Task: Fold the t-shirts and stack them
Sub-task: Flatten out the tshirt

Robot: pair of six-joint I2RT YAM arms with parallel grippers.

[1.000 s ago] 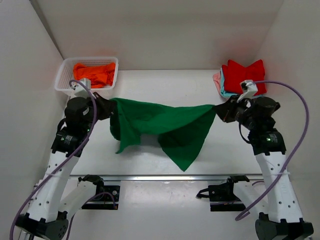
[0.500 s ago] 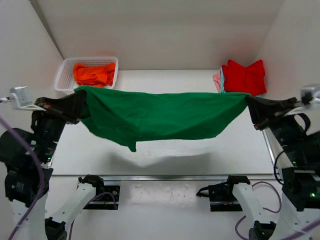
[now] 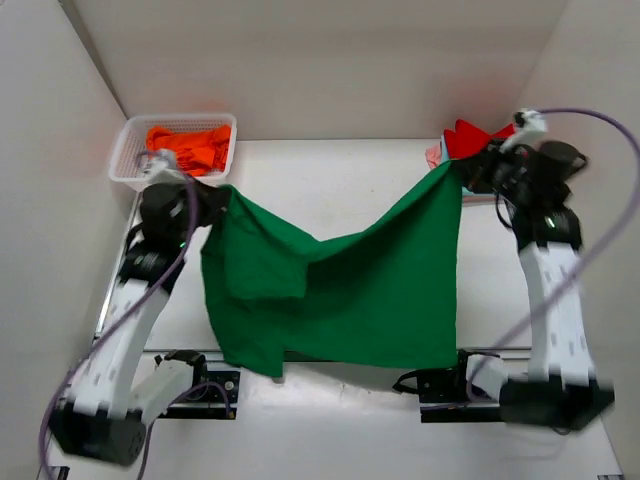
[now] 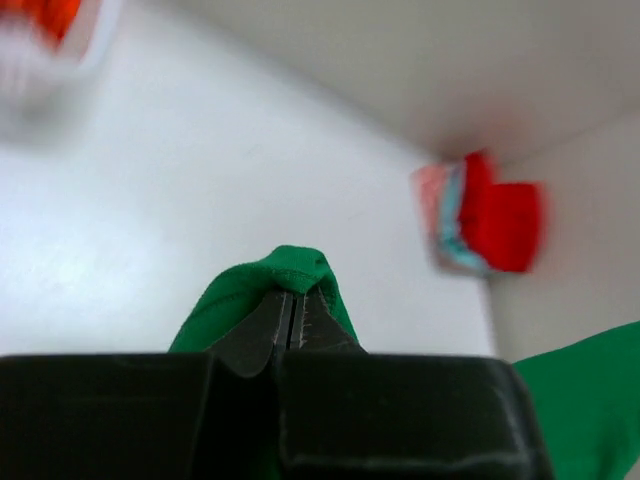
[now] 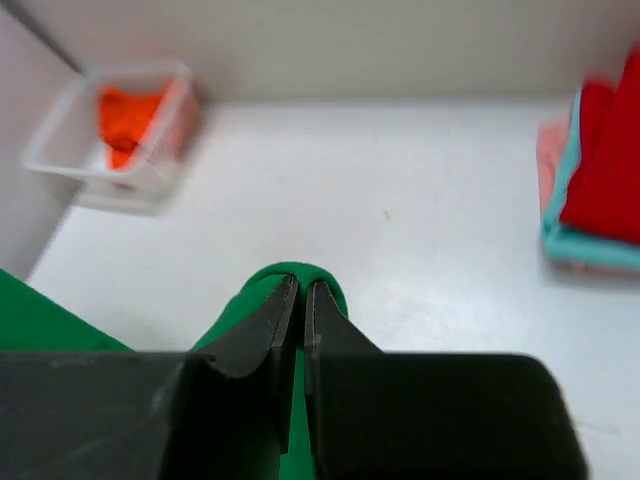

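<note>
From above, the green t-shirt [image 3: 350,290] hangs slack between the arms over the middle of the counter, its loose hem toward the near edge, so pull it taut before you lay it flat. The left wrist view shows the left jaws clenched on a green fold. The right wrist view shows the right jaws pinching another, so release neither early.
</note>
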